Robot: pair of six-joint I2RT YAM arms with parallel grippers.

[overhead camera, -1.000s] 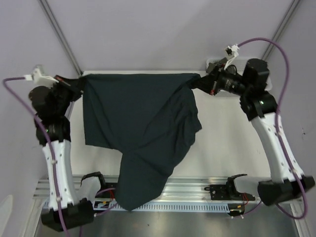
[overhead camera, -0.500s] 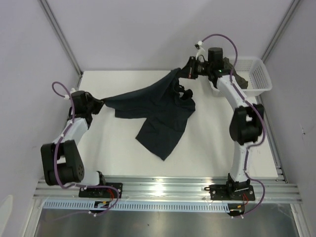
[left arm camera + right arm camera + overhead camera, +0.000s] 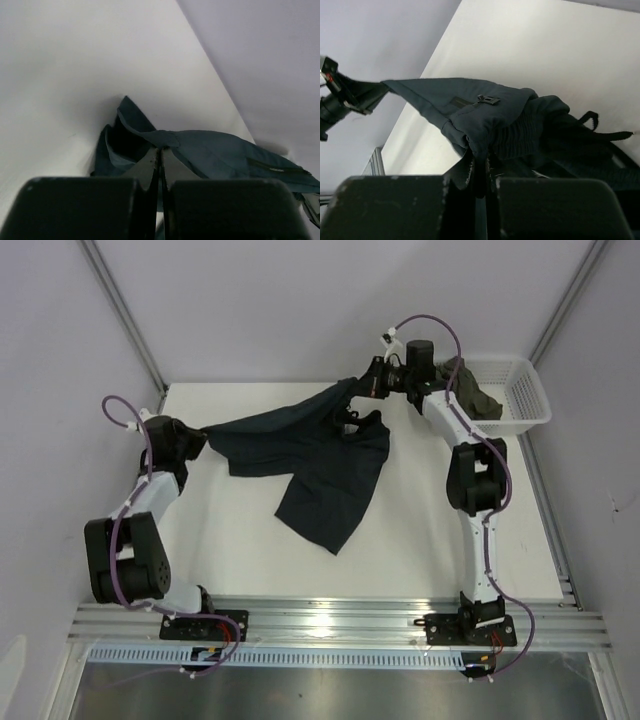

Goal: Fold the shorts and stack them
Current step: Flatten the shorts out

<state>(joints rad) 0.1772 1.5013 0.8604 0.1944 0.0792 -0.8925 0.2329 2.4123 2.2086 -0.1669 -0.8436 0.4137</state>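
The dark teal-navy shorts (image 3: 310, 455) hang stretched between my two grippers over the far half of the white table, one leg drooping onto the table toward the middle. My left gripper (image 3: 200, 435) is shut on the shorts' left corner (image 3: 165, 142), low near the table's left edge. My right gripper (image 3: 368, 386) is shut on the waistband end (image 3: 485, 125) at the back, near the basket. A black drawstring cord (image 3: 600, 132) and a small zip pull (image 3: 487, 99) show in the right wrist view.
A white mesh basket (image 3: 520, 390) stands at the back right corner with another dark green garment (image 3: 470, 390) in it. Metal frame posts rise at the back left and back right. An aluminium rail (image 3: 320, 625) runs along the near edge.
One second ago the shorts were held high and spread wide near the camera. Both arms have since stretched out and lowered them to the table, and in the last half second shifted slightly left and back.
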